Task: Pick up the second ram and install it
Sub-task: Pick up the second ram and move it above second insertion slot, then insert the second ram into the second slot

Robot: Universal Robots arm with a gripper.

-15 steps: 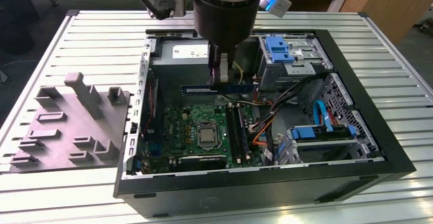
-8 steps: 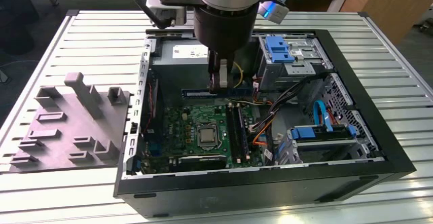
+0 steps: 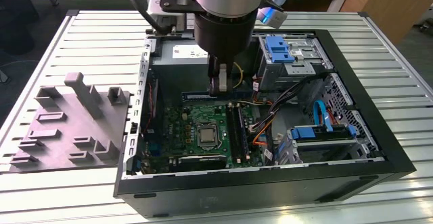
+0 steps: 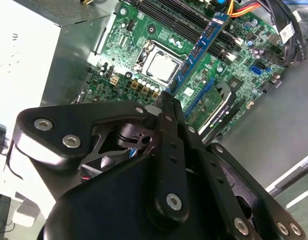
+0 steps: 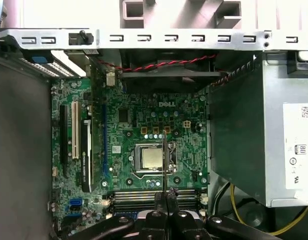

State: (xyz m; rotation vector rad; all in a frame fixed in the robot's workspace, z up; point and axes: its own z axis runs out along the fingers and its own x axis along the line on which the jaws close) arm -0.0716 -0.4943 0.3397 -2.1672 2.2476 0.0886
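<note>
1. The arm (image 3: 226, 16) enters at the upper middle of the exterior view and reaches down into the open computer case (image 3: 257, 193). The case lies on its side on a slatted metal table (image 3: 101, 36).
2. The gripper (image 3: 218, 84) stands in the upper middle of the case, near the upper edge of the green motherboard (image 3: 182, 127) as the exterior view shows it.
3. The fingers (image 4: 170, 135) are pressed together on the second ram (image 4: 199, 47). In the second wrist view the blue-green stick with its row of black chips runs out from the fingertips across the board.
4. In the first wrist view the second ram (image 5: 164, 160) shows edge-on as a thin line. It starts at the gripper (image 5: 166, 196) and crosses the processor (image 5: 151, 157).
5. In the exterior view the second ram (image 3: 198, 96) shows as a long bluish strip on both sides of the fingers.
6. The second ram lies crosswise to the memory slots (image 3: 235, 127) and sits in none of them. The slots run just to the exterior view's right of the processor (image 3: 205, 134).
7. A grey holder tray (image 3: 68, 127) rests on the table at the exterior view's left, beside the case and well apart from the gripper.
8. A grey power supply (image 3: 179, 54) fills the case's upper left corner in the exterior view. A drive cage (image 3: 281, 49) with blue parts stands at its upper right.
</note>
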